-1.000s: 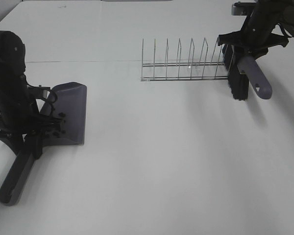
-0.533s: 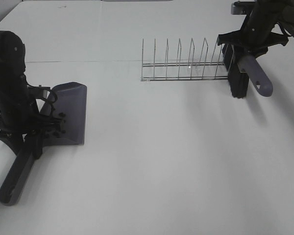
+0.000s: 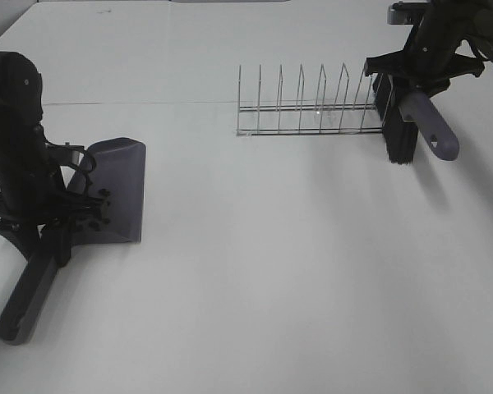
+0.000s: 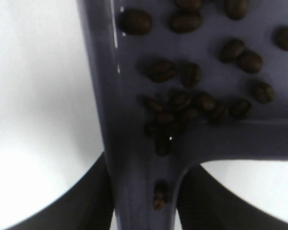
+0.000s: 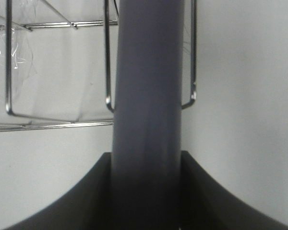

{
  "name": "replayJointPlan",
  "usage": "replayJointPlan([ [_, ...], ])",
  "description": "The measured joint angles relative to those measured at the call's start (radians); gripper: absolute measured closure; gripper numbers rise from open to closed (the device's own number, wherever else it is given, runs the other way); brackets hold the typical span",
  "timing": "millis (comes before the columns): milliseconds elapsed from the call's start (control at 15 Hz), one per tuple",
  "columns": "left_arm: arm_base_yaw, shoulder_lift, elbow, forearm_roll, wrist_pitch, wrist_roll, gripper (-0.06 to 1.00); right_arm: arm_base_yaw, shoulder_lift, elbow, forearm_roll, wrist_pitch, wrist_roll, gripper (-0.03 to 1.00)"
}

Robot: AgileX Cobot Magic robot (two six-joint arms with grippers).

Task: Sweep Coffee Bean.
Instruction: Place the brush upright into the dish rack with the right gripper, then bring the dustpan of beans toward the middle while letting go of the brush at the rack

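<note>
I am holding the dustpan [image 3: 115, 190] flat on the table [image 3: 263, 271] at far left, my left gripper [image 3: 45, 222] clamped on its handle, which is running back toward the near edge. The beans [image 4: 182, 103], small dark brown ovals with a centre crease, are lying inside the pan, most of them clustered against its back wall where the handle begins, a few scattered further out on the floor, one or two in the handle's channel. I am seeing none loose on the table in the high view.

Moving right, a wire rack [image 3: 308, 107] is standing empty at mid-table. At its right end my right gripper [image 3: 415, 78] is gripping the brush [image 3: 401, 135] by its grey handle, bristles pointing down, just beside the rack's last wire.

The beans are lying well apart from the brush, straight across the table to its left; my left arm is by far the nearer. Sweeping looks finished to me.
</note>
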Motion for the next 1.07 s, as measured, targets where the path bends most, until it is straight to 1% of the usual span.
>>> replayJointPlan([
  [67, 0.000, 0.000, 0.000, 0.000, 0.000, 0.001, 0.61, 0.001, 0.000, 0.000, -0.001, 0.008, -0.005, 0.60],
  [133, 0.000, 0.000, 0.000, 0.000, -0.001, 0.003, 0.61, 0.001, -0.002, 0.000, -0.001, 0.015, -0.012, 0.56],
  [267, 0.000, 0.000, 0.000, 0.001, -0.001, 0.003, 0.61, 0.001, -0.013, 0.000, -0.001, 0.029, -0.021, 0.38],
  [333, 0.000, 0.000, 0.000, 0.002, -0.001, 0.003, 0.61, 0.001, -0.028, 0.000, -0.003, 0.037, -0.026, 0.33],
  [400, 0.000, 0.000, 0.000, 0.002, -0.001, 0.003, 0.61, 0.001, -0.046, 0.000, -0.003, 0.041, -0.029, 0.30],
  [533, 0.000, 0.000, 0.000, 0.002, -0.001, 0.003, 0.61, 0.001, -0.078, 0.000, -0.003, 0.046, -0.035, 0.29],
  [600, 0.000, 0.000, 0.000, 0.002, -0.002, 0.003, 0.61, 0.001, -0.104, 0.000, -0.003, 0.064, -0.037, 0.29],
  [667, 0.000, 0.000, 0.000, 0.004, -0.015, 0.005, 0.61, 0.001, -0.163, 0.000, -0.003, 0.126, -0.052, 0.28],
  [800, 0.000, 0.000, 0.000, 0.001, -0.073, 0.007, 0.61, 0.001, -0.219, 0.007, -0.003, 0.140, -0.072, 0.28],
  [933, 0.000, 0.002, -0.002, -0.016, -0.124, 0.007, 0.61, 0.001, -0.281, 0.048, 0.012, 0.144, -0.074, 0.28],
  [1067, 0.000, 0.014, -0.010, -0.033, -0.174, 0.007, 0.61, 0.001, -0.384, 0.134, 0.068, 0.145, -0.095, 0.28],
])
